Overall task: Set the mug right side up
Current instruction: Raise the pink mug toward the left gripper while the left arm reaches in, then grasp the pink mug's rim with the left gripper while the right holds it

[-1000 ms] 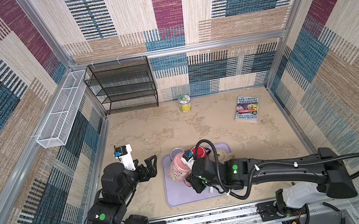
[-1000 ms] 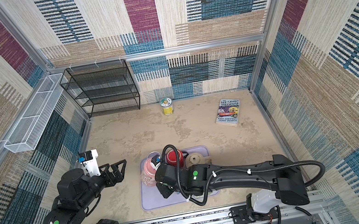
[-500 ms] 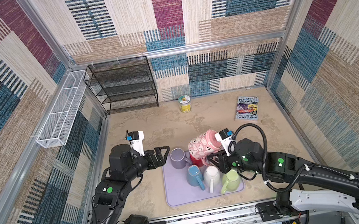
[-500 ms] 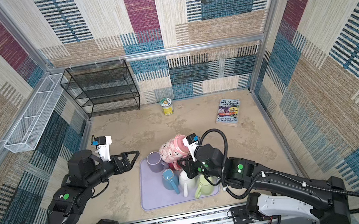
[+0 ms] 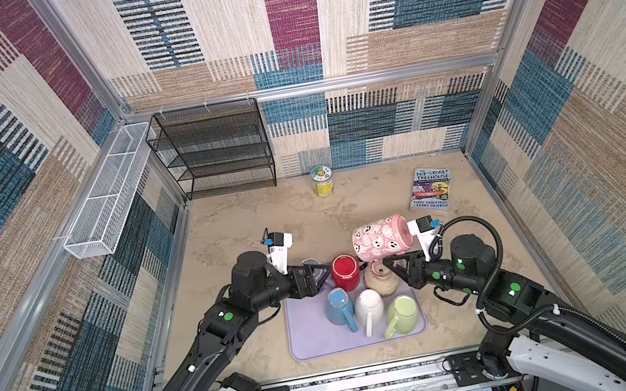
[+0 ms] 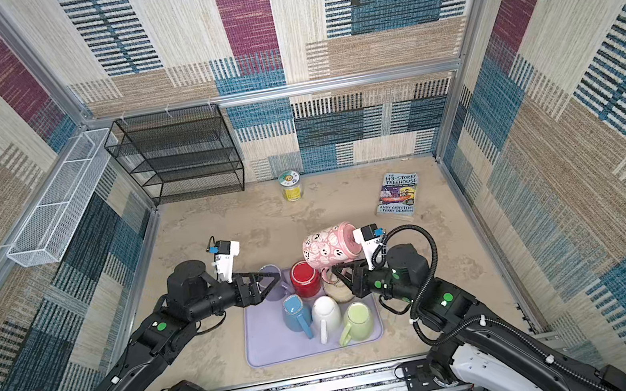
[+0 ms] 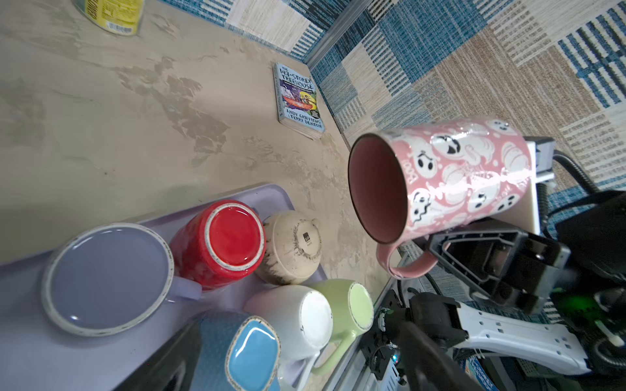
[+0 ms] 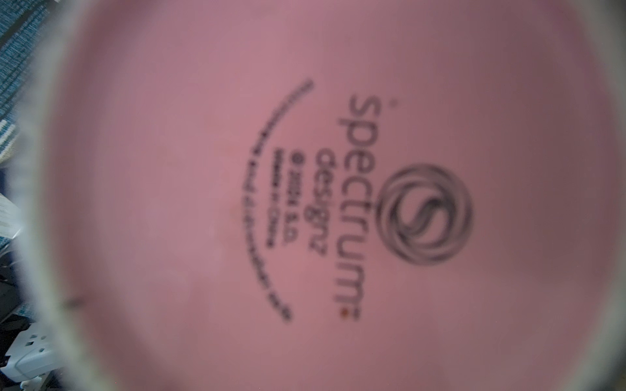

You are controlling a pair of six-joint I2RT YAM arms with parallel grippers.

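The mug (image 5: 378,238) (image 6: 327,245) is pink with white ghosts. It hangs on its side above the back right corner of the lilac tray (image 5: 312,341), mouth to the left (image 7: 467,176). My right gripper (image 5: 393,267) (image 6: 341,275) is shut on its handle (image 7: 406,267) from below. The mug's base (image 8: 305,169) fills the right wrist view. My left gripper (image 5: 321,277) (image 6: 268,286) stands open and empty over a lilac mug (image 7: 105,277), next to a red mug (image 5: 346,271).
Upside down on the tray stand the red, lilac, beige (image 5: 381,284), blue (image 5: 338,306), white (image 5: 370,308) and green (image 5: 404,311) mugs. Behind are a yellow jar (image 5: 321,180), a book (image 5: 430,189), a black wire rack (image 5: 212,152) and a white wall basket (image 5: 105,198).
My right gripper has lifted the pink mug off the tray, carried it back and right, and tipped it onto its side. My left gripper has reached right to the tray's back edge.
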